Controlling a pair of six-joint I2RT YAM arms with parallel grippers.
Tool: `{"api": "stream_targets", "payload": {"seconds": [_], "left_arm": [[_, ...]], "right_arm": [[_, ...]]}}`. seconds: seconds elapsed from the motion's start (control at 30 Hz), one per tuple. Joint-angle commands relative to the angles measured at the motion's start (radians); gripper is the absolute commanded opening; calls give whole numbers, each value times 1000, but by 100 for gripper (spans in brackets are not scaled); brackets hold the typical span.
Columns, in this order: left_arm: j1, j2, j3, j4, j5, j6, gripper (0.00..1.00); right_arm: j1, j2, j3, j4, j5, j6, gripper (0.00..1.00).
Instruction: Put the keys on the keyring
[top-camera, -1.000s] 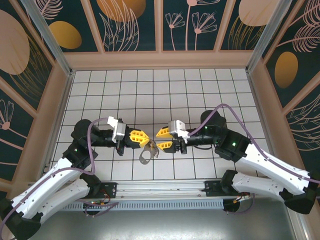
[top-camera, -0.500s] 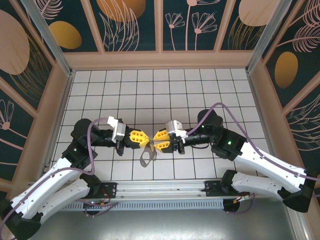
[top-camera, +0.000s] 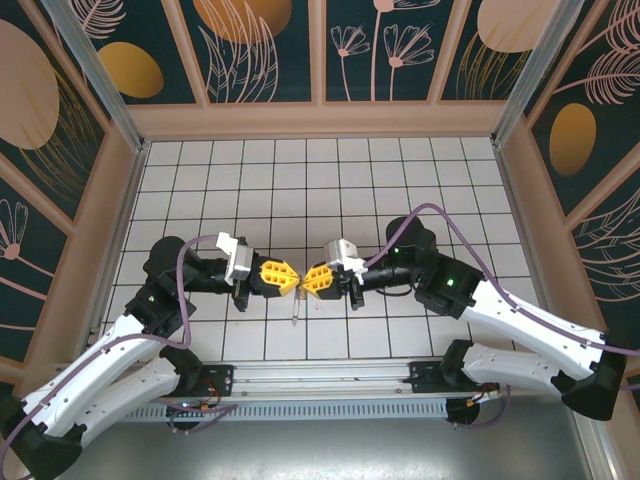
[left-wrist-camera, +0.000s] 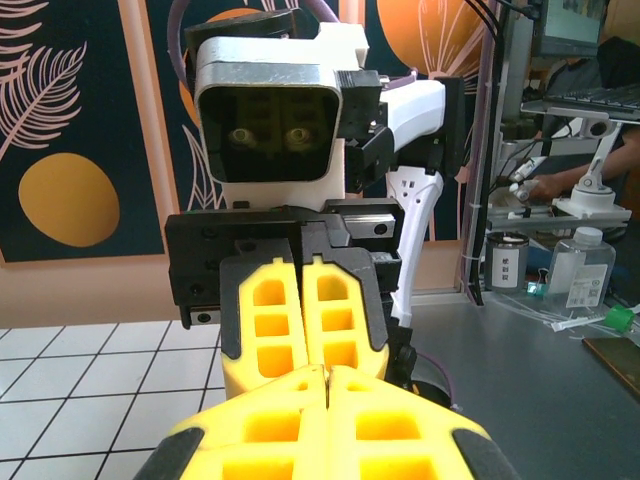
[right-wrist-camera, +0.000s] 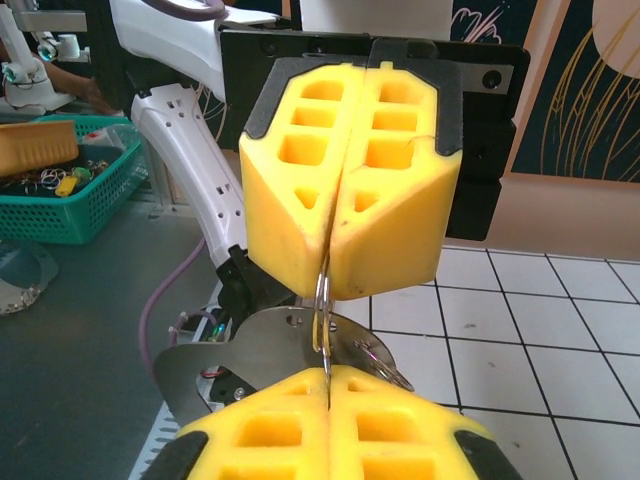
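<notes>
Pinching the keyring (right-wrist-camera: 322, 300) by its thin wire loop, the right gripper (right-wrist-camera: 327, 376) shows yellow fingers pressed flat together, nearest its own wrist camera. Directly ahead, tip to tip, the left gripper (right-wrist-camera: 333, 280) is likewise clamped on the same wire. A flat silvery plate (right-wrist-camera: 255, 365) hangs just below the meeting fingertips, with white floor tiles (right-wrist-camera: 520, 340) beyond.

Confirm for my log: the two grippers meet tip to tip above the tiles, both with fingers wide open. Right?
Not open: the left gripper and right gripper are both shut, pinching a thin wire ring between them, as the right wrist view shows. They do meet tip to tip above the tiles.
</notes>
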Motion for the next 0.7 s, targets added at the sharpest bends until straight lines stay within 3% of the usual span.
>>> {"api": "stream_targets", "payload": {"seconds": [0.0, 0.67], "left_arm": [[1, -4, 28, 24, 28, 17, 0], [0, 17, 19, 58, 79, -15, 0]], "right_arm": [[-7, 5, 20, 16, 6, 4, 0], [-9, 57, 56, 28, -28, -3, 0]]}}
